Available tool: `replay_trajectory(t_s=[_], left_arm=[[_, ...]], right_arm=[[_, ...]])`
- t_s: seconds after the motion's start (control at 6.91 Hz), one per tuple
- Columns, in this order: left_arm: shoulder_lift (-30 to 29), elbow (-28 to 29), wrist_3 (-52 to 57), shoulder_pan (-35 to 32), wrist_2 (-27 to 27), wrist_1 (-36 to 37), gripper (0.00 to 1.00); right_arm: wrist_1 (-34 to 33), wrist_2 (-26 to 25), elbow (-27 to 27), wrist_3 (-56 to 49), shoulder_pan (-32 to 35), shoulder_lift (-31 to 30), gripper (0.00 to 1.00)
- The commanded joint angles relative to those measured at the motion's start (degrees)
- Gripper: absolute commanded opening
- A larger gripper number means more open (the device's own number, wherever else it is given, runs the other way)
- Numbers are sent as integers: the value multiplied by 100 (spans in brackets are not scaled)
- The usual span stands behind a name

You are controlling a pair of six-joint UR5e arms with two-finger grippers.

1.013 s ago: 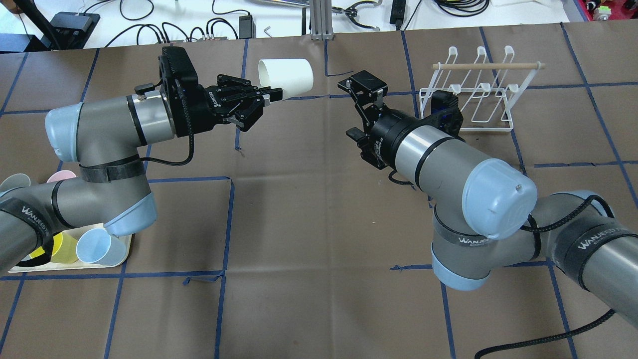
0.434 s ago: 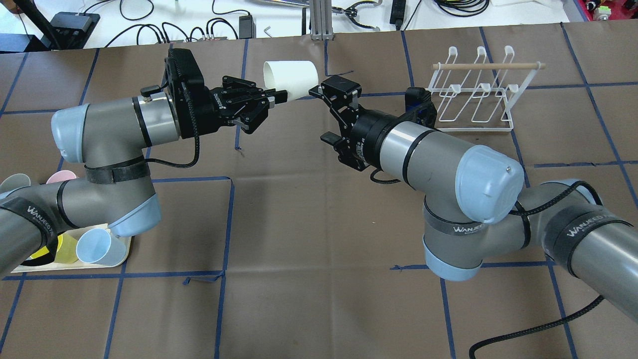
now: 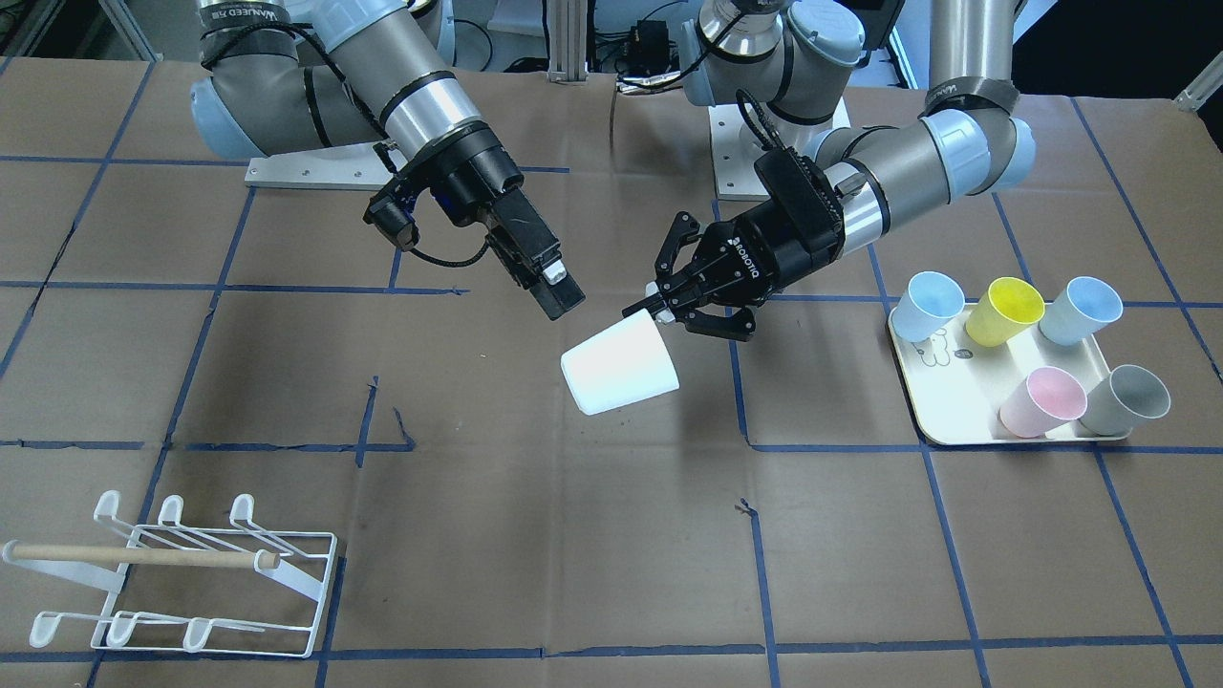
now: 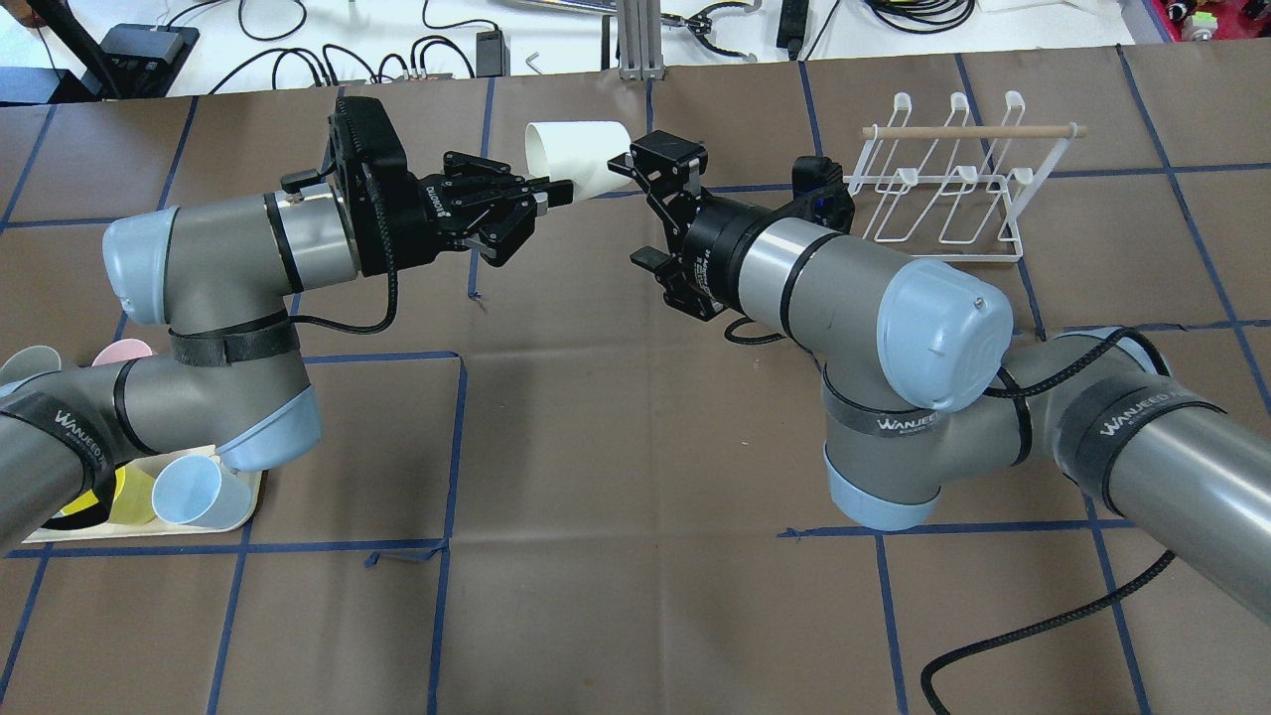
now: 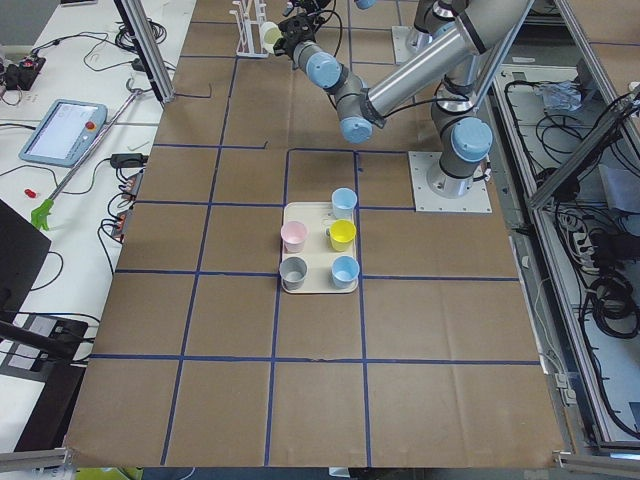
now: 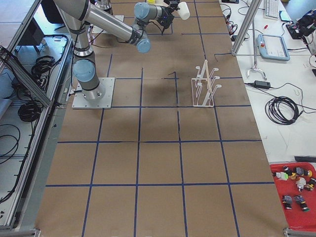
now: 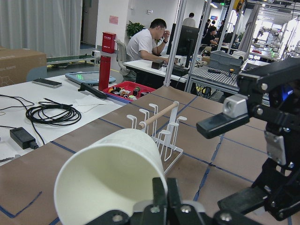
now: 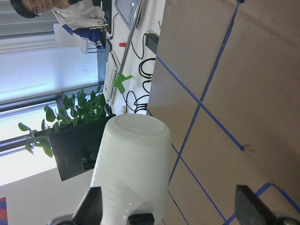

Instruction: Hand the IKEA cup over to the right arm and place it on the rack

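White plastic cup hangs sideways in mid-air over the table's middle. The black claw-like left gripper is clenched on its rim wall, so the closed base end pokes out free for the other arm. The long flat-fingered black right gripper is spread wide, grasping nothing, with one finger just beside the cup body. Handover looks about to start. Low white wire rack with wooden dowel stands well apart on the robot's right, holding no cup

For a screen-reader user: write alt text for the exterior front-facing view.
The left gripper holds a white cup tilted over the table; the open right gripper hovers beside it. A wire rack sits lower left, a tray of coloured cups at right.
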Motion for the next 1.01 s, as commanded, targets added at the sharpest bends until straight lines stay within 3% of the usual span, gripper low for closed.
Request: replay_trajectory(t_s=[0.0, 0.87], left_arm=[[9, 0, -76, -8, -5, -1, 0], [0, -9, -94, -26, -32, -1, 0]], right_arm=[[3, -246, -210, 126, 104, 164, 100], [3, -317, -615, 583, 210, 533, 100]])
